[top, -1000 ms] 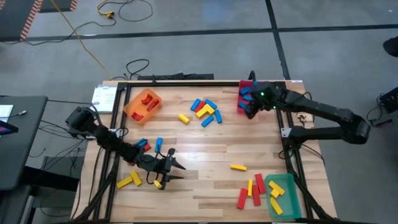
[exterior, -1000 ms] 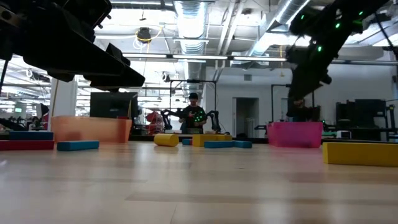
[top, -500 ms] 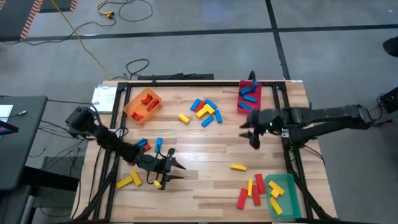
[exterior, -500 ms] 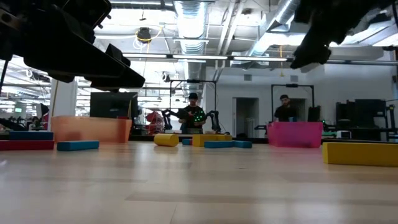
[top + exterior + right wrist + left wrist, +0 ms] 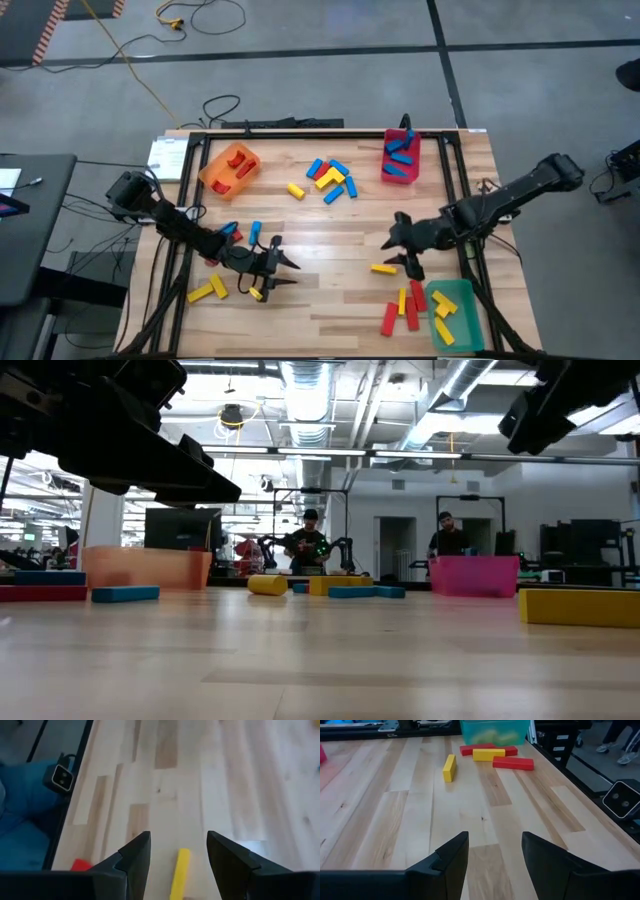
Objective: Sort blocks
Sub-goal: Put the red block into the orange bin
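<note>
From above, the right gripper (image 5: 400,256) hovers with its fingers spread wide and empty over the pale wooden table (image 5: 330,225), just beside a lone yellow bar-shaped block (image 5: 383,268), while red and yellow blocks (image 5: 405,305) lie scattered next to the green translucent bin (image 5: 455,312) at the near right corner. The left gripper (image 5: 280,268) waits low on the near left, parted and holding nothing, a couple of yellow blocks (image 5: 207,290) close by; a mixed cluster of blue, yellow and red blocks (image 5: 328,178) sits mid-table between the orange translucent bin (image 5: 229,168) and the red translucent bin (image 5: 400,158) (that one already has blue pieces in it). Down at table height, both arms are dark shapes overhead, the pink-looking bin (image 5: 474,575) stands right, a large yellow block (image 5: 578,606) sits nearest, and two people (image 5: 310,544) stand in the room beyond. Left wrist: open fingers (image 5: 449,862) frame bare wood, with a yellow block (image 5: 449,767) ahead. Right wrist: wide fingers (image 5: 134,857) straddle the yellow bar (image 5: 180,867) without touching it.
</note>
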{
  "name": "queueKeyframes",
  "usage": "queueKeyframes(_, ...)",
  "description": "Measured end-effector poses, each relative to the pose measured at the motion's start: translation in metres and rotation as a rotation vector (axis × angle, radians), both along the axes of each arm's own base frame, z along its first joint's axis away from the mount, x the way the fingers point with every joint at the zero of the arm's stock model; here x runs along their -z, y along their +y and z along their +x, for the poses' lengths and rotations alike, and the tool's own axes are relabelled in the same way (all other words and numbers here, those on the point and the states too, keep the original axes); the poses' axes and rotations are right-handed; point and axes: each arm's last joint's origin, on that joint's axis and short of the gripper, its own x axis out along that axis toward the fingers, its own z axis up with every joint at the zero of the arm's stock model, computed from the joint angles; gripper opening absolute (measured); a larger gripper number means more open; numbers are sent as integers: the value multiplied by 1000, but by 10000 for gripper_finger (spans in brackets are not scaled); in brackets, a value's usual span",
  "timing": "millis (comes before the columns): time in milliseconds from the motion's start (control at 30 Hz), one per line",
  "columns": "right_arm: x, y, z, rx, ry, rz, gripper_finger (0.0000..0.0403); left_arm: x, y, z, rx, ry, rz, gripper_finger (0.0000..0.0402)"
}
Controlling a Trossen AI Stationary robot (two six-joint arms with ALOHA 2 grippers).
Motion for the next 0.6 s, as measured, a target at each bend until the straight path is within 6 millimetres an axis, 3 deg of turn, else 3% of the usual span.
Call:
queueKeyframes(267, 19, 22, 12, -40, 57, 4, 207, 0, 6, 3, -23, -2, -3, 181)
queueKeyframes(600, 42, 35, 30, -42, 91, -2, 207, 0, 14, 6, -46, -5, 27, 181)
